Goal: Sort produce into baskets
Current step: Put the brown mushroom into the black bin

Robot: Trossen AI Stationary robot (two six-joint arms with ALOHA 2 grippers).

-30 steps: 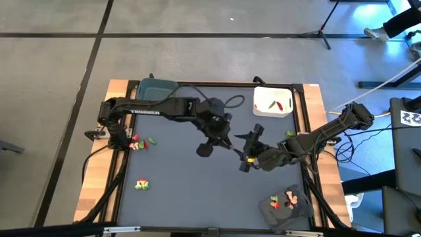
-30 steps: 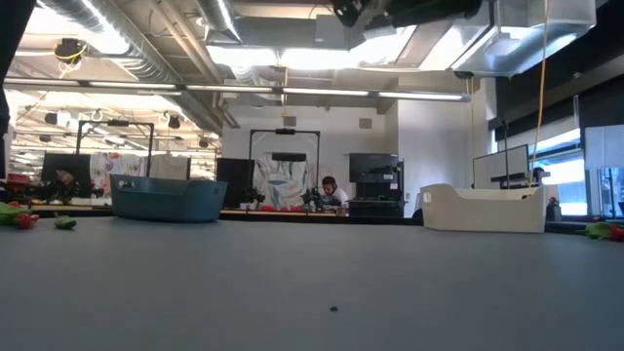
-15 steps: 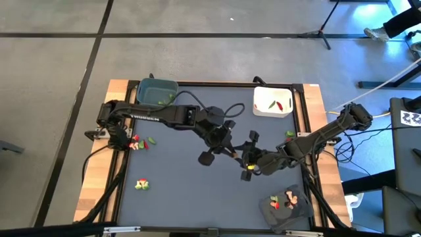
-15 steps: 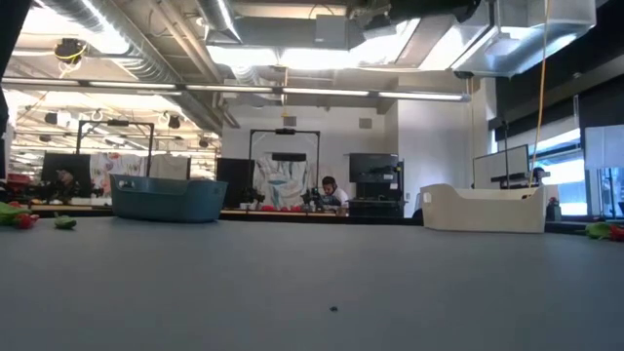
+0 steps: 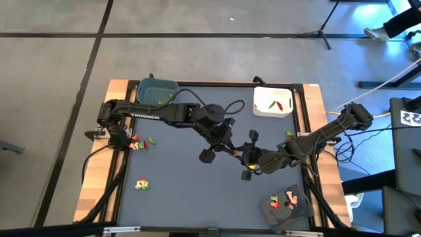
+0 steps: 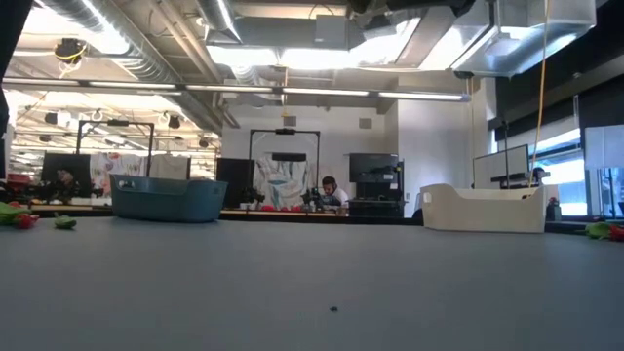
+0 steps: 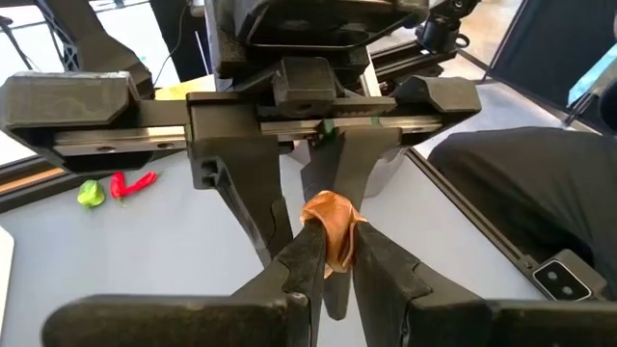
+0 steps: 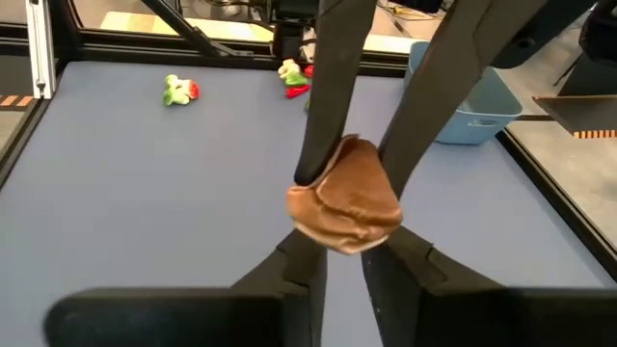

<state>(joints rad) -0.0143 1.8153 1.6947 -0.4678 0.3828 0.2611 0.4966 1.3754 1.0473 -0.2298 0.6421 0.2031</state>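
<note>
A tan-brown piece of produce [image 8: 347,200] hangs above the middle of the table between my two grippers. My left gripper [image 5: 234,152] reaches in from the table's left and is shut on it. My right gripper [image 5: 242,157] comes from the right and is shut on the same piece. More produce lies in small heaps on the table at the left [image 5: 139,142], near left [image 5: 141,185] and right [image 5: 289,133]. The blue-grey basket [image 5: 156,91] and the white basket [image 5: 273,101] stand at the far edge. The dark grey basket [image 5: 286,207] sits at the near right. My left gripper pinches the tan piece's one end [image 7: 331,231] between its two fingertips [image 7: 307,253], coming roughly level from the table's left. The piece is lifted clear of the table. My right gripper pinches the piece's opposite end [image 8: 339,231] between its two fingertips [image 8: 304,253], coming roughly level from the table's right, facing the left fingers [image 8: 328,106].
The white basket holds red and green pieces [image 5: 274,105]; the dark grey basket holds several small pieces [image 5: 289,197]. A wooden border [image 5: 99,171] and a black frame run along the table's sides. In the low view the blue-grey basket [image 6: 168,198] and the white basket [image 6: 483,208] stand far off.
My left arm has swung a little toward the table's near side. My right gripper has shifted slightly toward the near edge and met the left gripper at the tan piece, which stays lifted clear.
</note>
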